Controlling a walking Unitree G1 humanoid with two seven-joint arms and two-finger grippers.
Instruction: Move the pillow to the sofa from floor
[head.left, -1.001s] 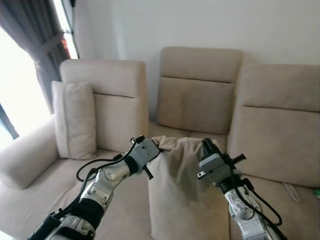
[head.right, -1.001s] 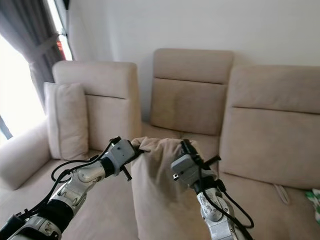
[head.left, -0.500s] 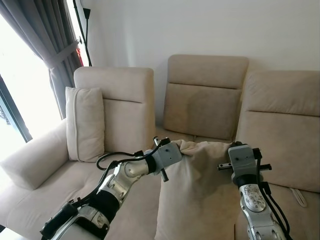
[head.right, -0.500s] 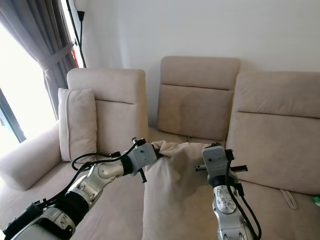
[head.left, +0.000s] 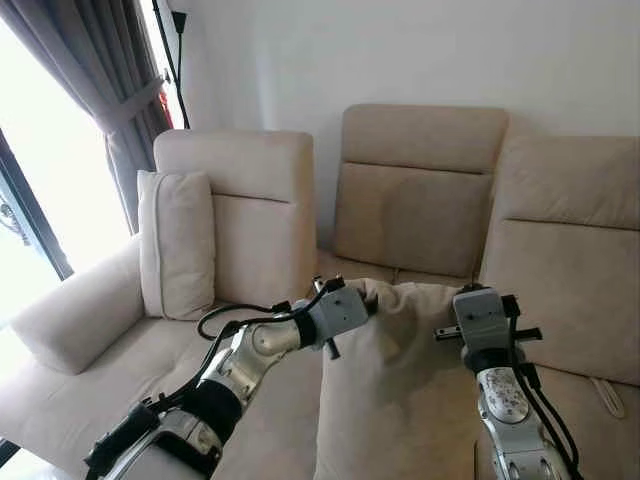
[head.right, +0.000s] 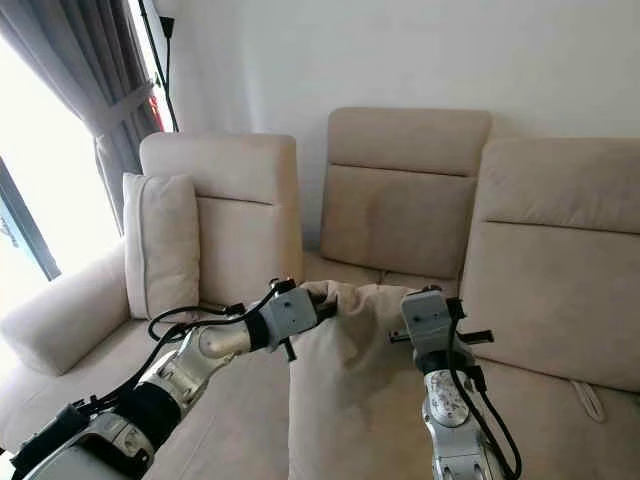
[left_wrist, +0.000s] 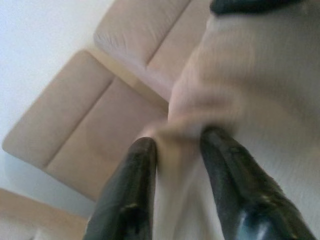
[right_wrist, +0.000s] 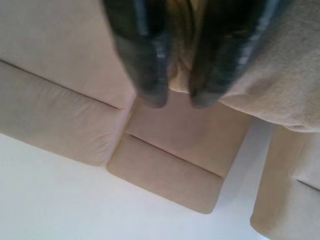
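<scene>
The pillow (head.left: 400, 390) hangs upright between the two claws, held off the seat in front of the sofa (head.left: 420, 190).

Left claw (left_wrist: 175, 150): clamped on the upper corner of the pillow. In the left wrist view, a pinched fold of beige fabric sits between the two black fingers (left_wrist: 131, 185), which press it from both sides. The rest of the pillow spreads out beyond and beside this claw, toward the right claw.

Right claw (right_wrist: 172, 100): clamped on the opposite upper corner. In the right wrist view, its fingers (right_wrist: 142, 55) stand close together with pillow fabric caught between them; the bulk of the pillow lies beside and below the fingers.

The top edge of the pillow spans from one claw to the other. Beyond both claws stand the sofa backrests. A second cushion (head.left: 177, 243) leans upright against the armrest end, well apart from the left claw, on its outer side. A grey curtain (head.left: 110, 90) hangs farther out on that side.
</scene>
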